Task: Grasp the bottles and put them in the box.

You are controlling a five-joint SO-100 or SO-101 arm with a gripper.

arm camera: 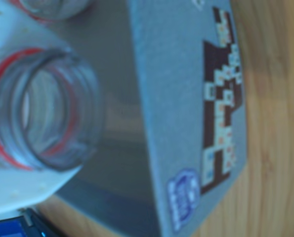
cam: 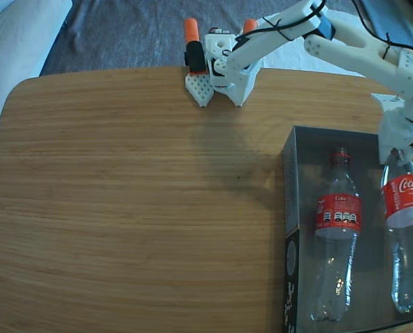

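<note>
Handling: small bottle [cam: 336,229] and large bottle [cam: 406,236] look empty, light, thin-walled and slippery; the stiff neck seems the best hold.
Jaws: at large bottle's neck, over box [cam: 290,180]; closed on it.

A rounded-corner light-brown wooden table [cam: 123,208] is filling most of the fixed view, its grain running left to right. Dark grey fabric [cam: 123,31] is lying beyond the top edge, a pale grey cushion [cam: 15,35] occupying the upper left.

Soft daylight (wrist view blurred)
</note>
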